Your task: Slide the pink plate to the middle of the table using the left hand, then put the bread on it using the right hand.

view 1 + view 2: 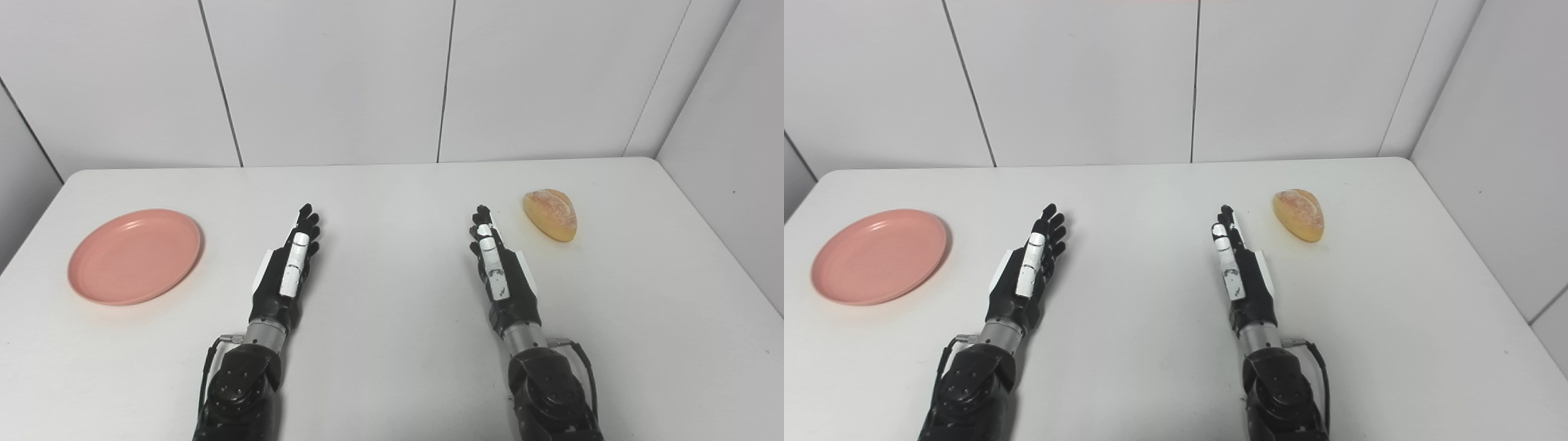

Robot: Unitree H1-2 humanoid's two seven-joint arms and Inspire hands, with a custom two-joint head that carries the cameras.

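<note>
Both hands stretched flat, holding nothing
The round, shallow pink plastic plate (135,255) sits far left on the white table (392,367); the golden, crusty bread roll (550,214) lies beside the right hand (499,269), left hand (289,266) apart.

Your two head cameras sat side by side, looking down and forward across the white table (392,367) toward the panelled wall (1090,79), sharing nearly the whole scene.
</note>
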